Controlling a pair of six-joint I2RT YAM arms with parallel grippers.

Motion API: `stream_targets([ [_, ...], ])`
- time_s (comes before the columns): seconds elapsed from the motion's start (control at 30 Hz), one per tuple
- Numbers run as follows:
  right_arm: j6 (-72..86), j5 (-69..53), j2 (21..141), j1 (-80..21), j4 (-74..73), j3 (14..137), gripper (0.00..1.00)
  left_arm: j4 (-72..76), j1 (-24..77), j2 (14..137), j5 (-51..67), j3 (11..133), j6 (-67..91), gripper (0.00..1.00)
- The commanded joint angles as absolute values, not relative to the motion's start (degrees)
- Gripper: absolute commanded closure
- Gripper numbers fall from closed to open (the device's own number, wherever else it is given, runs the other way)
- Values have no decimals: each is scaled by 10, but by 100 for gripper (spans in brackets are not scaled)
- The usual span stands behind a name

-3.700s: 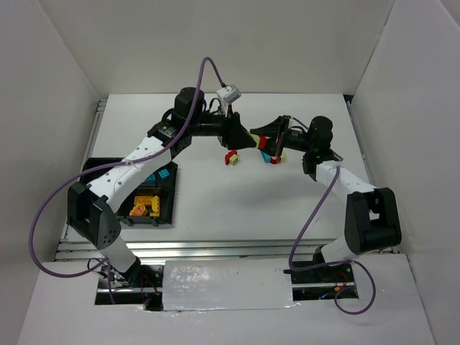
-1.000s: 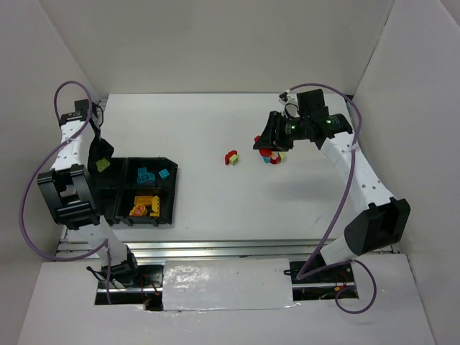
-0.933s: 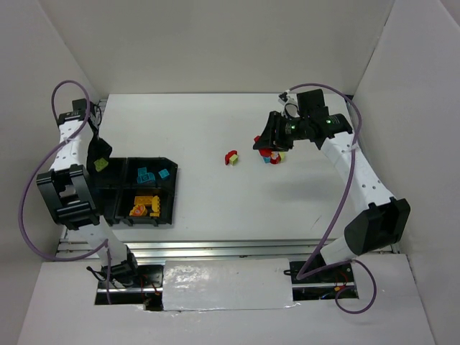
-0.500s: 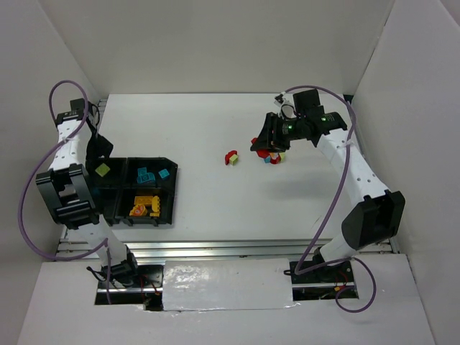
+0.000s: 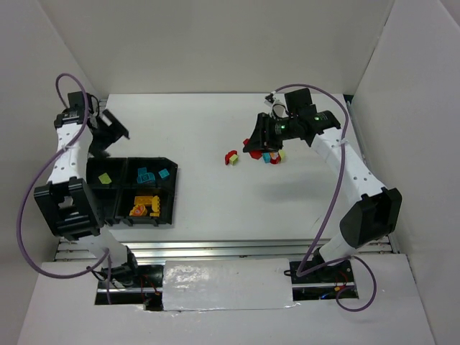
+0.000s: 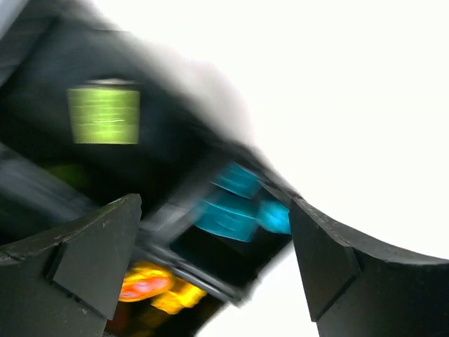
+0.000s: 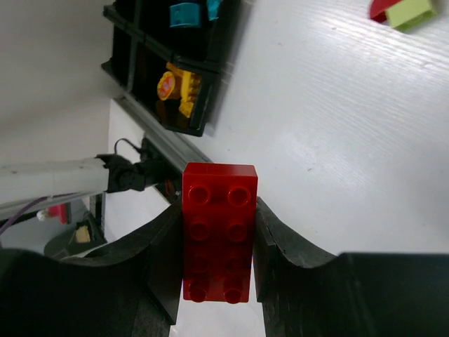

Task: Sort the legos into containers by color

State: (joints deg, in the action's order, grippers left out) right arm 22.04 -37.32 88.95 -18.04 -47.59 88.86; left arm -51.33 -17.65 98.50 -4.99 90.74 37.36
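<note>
The right claw [image 7: 219, 261] is clamped on a red brick [image 7: 219, 232], pinched by its long sides with the studs facing the wrist camera, and it hangs above the white surface [image 5: 215, 201] just left of the loose bricks [image 5: 272, 156] on the far right side. A red-and-yellow piece [image 5: 231, 157] lies apart from that cluster, nearer the middle. The step in hand looks like the carry of a red piece. The next move calls for a long sweep rightward by the left claw to take the red brick, which should end up in a compartment that holds no other colour. Lime [image 5: 105, 177] has the far-left one, cyan bricks [image 5: 147, 175] the far-right, and orange-yellow bricks [image 5: 142, 208] the near-right, so the near-left one, partly hidden by the left arm, seems the likely target.

The left claw [image 5: 109, 129] stands wide and empty, beyond the tray's far edge.

A second ago it held the lime brick over the tray; now that brick lies in its compartment and the claw has drawn back. The right claw has come down a little with its brick
</note>
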Motion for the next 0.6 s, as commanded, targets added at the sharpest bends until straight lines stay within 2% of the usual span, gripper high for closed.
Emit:
stream_targets([
  [0.0, 209, -436, 893, -193, -449, 918, 100, -388, -111, 909, 247, 895, 309, 1],
  [0.1, 232, -485, 892, -192, -422, 915, 100, -286, -32, 883, 374, 881, 290, 0],
  [0.2, 311, -473, 882, -182, -387, 890, 100, -238, 84, 848, 337, 871, 212, 0],
  [0.3, 394, -503, 876, -154, -347, 861, 100, -186, 155, 825, 267, 832, 153, 0],
  [0.47, 431, -510, 866, -134, -365, 856, 100, 35, 212, 775, 252, 739, 159, 1],
  [0.57, 446, -523, 870, -134, -367, 865, 100, 44, 267, 789, 221, 751, 119, 0],
])
